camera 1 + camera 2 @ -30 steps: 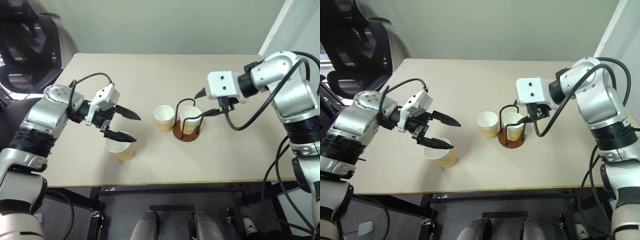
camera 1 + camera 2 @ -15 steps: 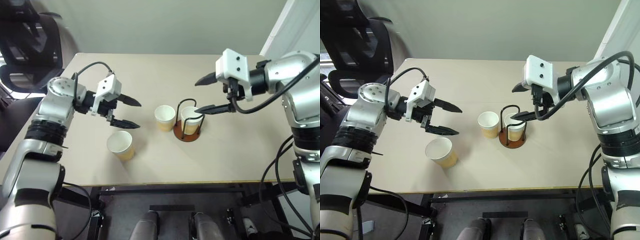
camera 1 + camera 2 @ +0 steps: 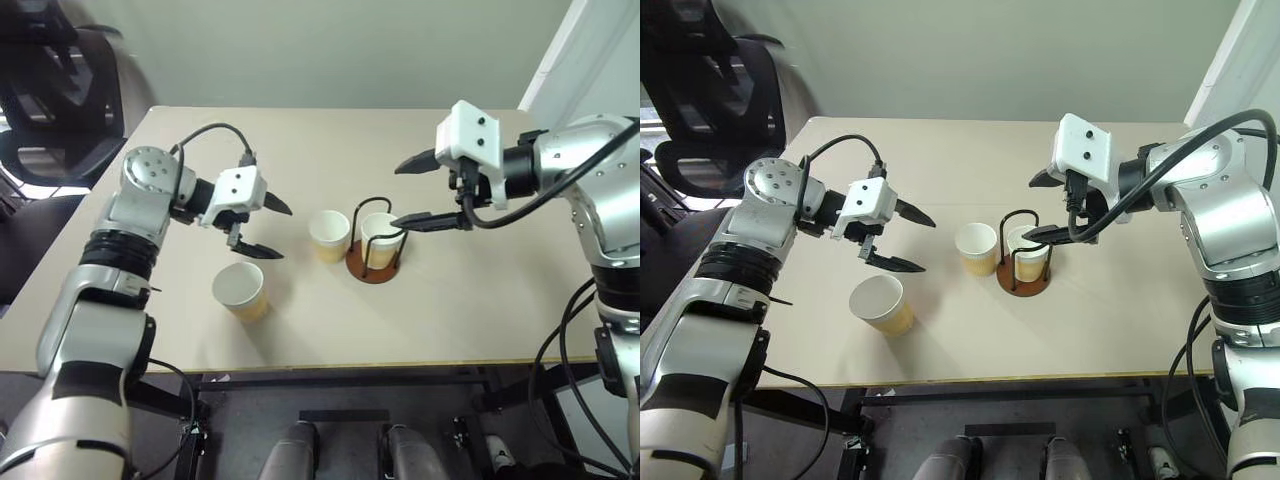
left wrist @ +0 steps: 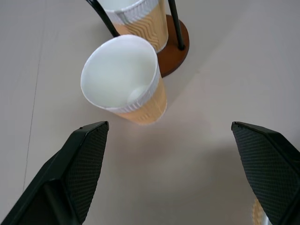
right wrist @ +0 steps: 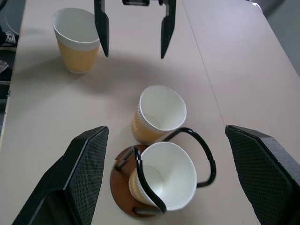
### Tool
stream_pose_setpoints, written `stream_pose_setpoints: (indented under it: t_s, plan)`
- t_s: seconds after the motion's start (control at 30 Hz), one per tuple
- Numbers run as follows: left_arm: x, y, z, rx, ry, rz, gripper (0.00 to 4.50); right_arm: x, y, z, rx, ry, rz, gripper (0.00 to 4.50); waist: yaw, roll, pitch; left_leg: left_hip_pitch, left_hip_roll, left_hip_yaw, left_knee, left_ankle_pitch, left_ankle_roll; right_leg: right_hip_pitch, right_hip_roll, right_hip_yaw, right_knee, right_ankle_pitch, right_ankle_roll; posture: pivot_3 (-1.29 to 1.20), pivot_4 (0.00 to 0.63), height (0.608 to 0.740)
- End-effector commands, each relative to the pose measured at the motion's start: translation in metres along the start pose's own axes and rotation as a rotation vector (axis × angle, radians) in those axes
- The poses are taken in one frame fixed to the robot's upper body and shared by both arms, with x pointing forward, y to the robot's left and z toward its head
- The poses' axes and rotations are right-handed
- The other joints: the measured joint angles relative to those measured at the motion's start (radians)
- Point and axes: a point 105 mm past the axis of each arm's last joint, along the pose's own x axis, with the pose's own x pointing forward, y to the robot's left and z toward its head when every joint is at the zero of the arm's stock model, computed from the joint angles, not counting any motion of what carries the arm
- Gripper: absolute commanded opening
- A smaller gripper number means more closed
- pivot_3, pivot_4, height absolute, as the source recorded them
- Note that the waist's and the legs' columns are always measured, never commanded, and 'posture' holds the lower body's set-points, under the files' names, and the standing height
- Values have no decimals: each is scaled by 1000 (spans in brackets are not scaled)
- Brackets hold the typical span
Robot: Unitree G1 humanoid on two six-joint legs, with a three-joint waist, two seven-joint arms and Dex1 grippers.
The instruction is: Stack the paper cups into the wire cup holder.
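Left eye view: table (image 3: 300, 140) bare behind the cups. Wire cup holder (image 3: 372, 262) mid-table, one paper cup (image 3: 379, 238) upright inside. Second cup (image 3: 329, 236) just beside it, third (image 3: 241, 291) nearer front edge; all mouths up. Left gripper (image 3: 268, 226) and right gripper (image 3: 415, 190) spread, empty.

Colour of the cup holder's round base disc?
Reddish-brown, on the round base disc of the wire cup holder; clearest in the right wrist view.

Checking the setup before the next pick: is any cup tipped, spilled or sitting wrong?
Nothing stands out. One cup sits upright inside the wire cup holder, a second cup stands beside it on the table, and a third cup stands apart. No spill or damage shows.
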Motion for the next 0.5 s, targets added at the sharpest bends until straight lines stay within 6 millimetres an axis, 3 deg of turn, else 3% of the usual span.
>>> stream_pose_setpoints:
  t_s: [0.03, 0.23, 0.5]
  plan:
    - [-15, 9, 8, 24, -8, 50, 4500, 13, 14, 22, -77, -48, 55, 4019, -1, 0, 0, 0, 0, 0, 0, 0, 0, 0, 0, 0, 0, 0, 0, 0, 150, 740]
    - [-43, 26, 1, -114, -69, 269, 4500, 45, 10, 30, -130, -72, 48, 4019, -8, 0, 0, 1, 1, 0, 1, 1, 0, 0, 1, 0, 1, 1, 1, 0, 150, 740]
    - [-69, 12, 0, -289, -191, 333, 4500, 71, 1, 21, -216, -24, 33, 4019, -7, 0, 0, 0, 1, 0, -1, 0, 0, -2, 1, 0, 1, 0, -2, 0, 150, 740]
